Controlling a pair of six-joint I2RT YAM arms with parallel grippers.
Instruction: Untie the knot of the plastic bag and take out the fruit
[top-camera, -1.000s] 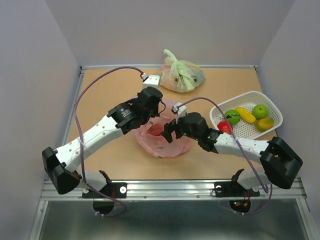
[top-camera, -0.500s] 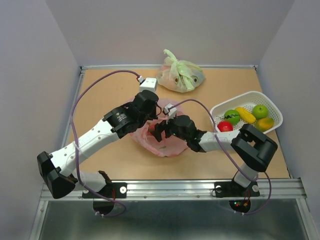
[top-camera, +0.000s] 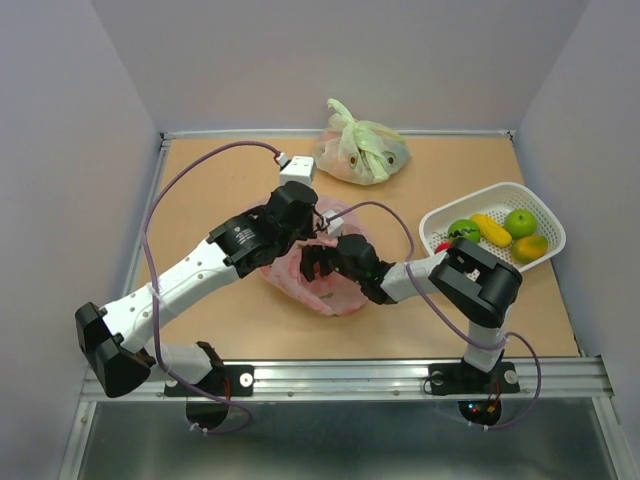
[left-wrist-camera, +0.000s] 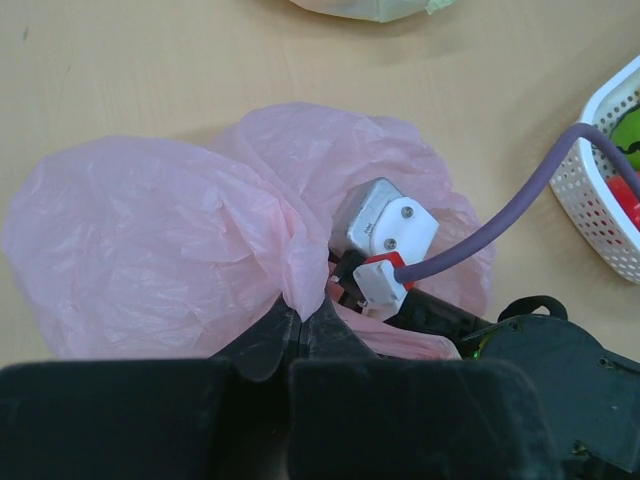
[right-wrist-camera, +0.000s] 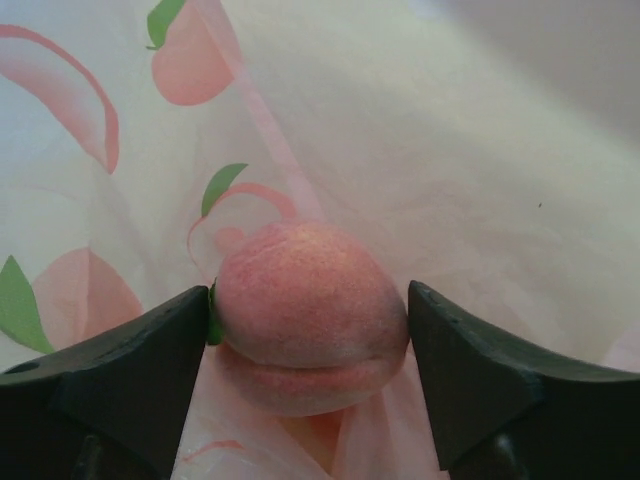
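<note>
Pinching tight, the left gripper (left-wrist-camera: 300, 312) has its fingers closed on a gathered fold of the thin, crinkly translucent pink plastic bag (left-wrist-camera: 150, 250). The bag lies slumped and spread wide on the tan table (top-camera: 200, 190), left of the white perforated plastic basket (left-wrist-camera: 600, 235). And inside that bag, the right gripper (right-wrist-camera: 308, 325) is partway open, a finger touching each side of a small pinkish toy peach (right-wrist-camera: 300, 290). Slightly squat, that peach, its wider axis and its cleft running from finger to finger.
</note>
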